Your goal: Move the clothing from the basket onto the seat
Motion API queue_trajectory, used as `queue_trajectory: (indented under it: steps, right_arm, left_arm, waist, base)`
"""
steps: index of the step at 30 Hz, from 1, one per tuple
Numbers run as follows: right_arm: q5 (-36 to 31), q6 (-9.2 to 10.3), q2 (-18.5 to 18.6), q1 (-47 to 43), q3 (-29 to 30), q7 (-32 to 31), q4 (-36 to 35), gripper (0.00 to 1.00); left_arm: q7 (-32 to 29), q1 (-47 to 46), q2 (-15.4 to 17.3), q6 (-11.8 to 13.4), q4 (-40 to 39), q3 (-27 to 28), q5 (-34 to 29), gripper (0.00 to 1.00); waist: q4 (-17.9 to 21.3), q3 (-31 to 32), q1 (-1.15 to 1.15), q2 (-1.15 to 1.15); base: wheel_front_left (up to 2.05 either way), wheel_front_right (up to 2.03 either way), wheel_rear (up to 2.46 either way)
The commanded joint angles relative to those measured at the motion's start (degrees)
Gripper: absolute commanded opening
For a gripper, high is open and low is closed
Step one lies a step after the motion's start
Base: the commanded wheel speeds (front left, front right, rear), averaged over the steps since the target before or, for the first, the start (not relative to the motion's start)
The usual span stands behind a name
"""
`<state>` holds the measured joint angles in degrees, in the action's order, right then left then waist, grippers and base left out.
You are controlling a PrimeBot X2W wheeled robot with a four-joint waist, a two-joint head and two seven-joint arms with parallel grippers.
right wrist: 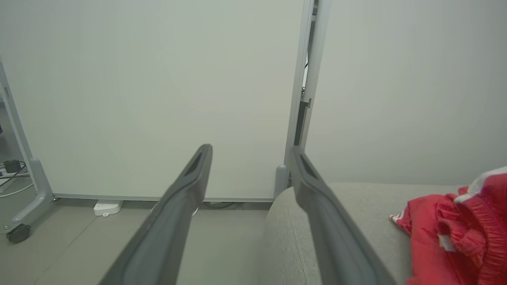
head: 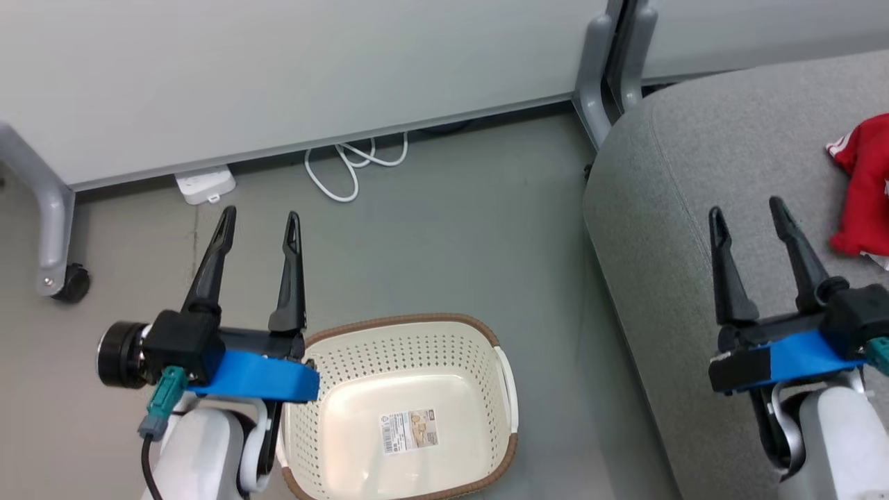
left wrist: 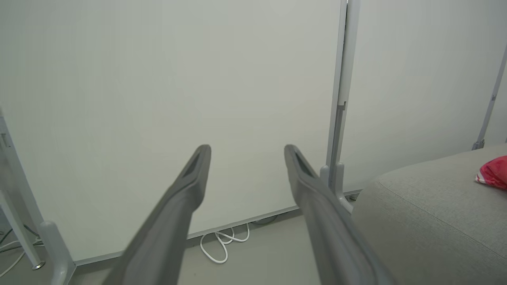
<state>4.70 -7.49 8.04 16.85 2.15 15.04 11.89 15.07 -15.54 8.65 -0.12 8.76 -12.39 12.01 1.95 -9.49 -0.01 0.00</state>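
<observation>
Clothing (head: 865,187) lies, apparently bunched, on the seat (head: 694,173).

The head camera looks steeply down from above, close over the basket (head: 410,347) on the floor (head: 472,229), the seat (head: 694,173) at its right. Both wrist cameras sit lower, facing nearly level at the white partition (left wrist: 158,79) beyond; all three views share the seat's rounded corner, the partition's foot and the red clothing (head: 865,187)
</observation>
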Motion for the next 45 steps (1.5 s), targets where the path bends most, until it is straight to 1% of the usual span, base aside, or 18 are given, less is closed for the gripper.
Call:
queue_trajectory:
  steps: [1,4,10,18,30,41,42,45]
  right_arm:
    - [0.1,-0.01,-0.2,-1.5,0.0,0.2,0.2,1.0]
    - [0.2,-0.01,-1.1,-3.9,-0.7,0.2,0.6,1.0]
    - [0.4,-0.01,-2.4,-7.6,-1.7,0.2,1.4,1.0]
    - [1.3,-0.01,-4.0,-10.8,-2.1,0.2,2.4,1.0]
    - [1.7,-0.01,-4.9,-13.0,-2.2,0.2,4.2,1.0]
    - [2.0,-0.01,-5.1,-13.0,-2.5,0.2,4.9,1.0]
    - [1.6,0.0,-4.9,-12.4,-2.4,0.0,4.9,0.0]
    - [1.7,0.0,-5.0,-12.8,-2.3,-0.3,6.5,0.0]
  left_arm:
    - [0.1,1.6,-0.4,-0.5,-0.1,0.8,-0.4,1.0]
    - [0.1,4.3,-1.5,-1.3,0.5,3.0,-1.6,1.0]
    - [0.2,8.4,-3.4,-2.1,1.3,7.4,-3.1,1.0]
    - [0.2,12.0,-4.9,-3.9,2.3,10.6,-4.2,1.0]
    - [0.2,13.3,-5.7,-5.2,3.8,12.0,-5.4,1.0]
    - [0.2,13.5,-5.8,-5.5,4.6,12.1,-5.8,1.0]
    - [0.0,13.1,-5.7,-5.3,4.5,12.0,-5.7,0.0]
    - [-0.4,13.8,-5.8,-5.3,6.1,11.9,-5.5,0.0]
  waist:
    - [-1.4,1.9,0.01,0.0]
    - [-2.0,3.5,0.01,0.0]
    - [-3.1,6.3,0.01,0.0]
    - [-4.1,8.7,0.01,0.0]
    - [-4.9,10.2,0.01,0.0]
    - [-5.0,10.8,0.01,0.0]
    - [-5.0,10.8,0.01,0.0]
    - [-5.0,10.8,0.01,0.0]
  base:
    - [0.0,0.0,0.0]
    - [0.0,0.0,0.0]
    - [0.0,0.0,0.0]
    - [0.0,0.0,0.0]
    - [0.0,0.0,0.0]
    - [0.0,0.0,0.0]
    - [0.0,0.0,0.0]
    - [0.0,0.0,0.0]
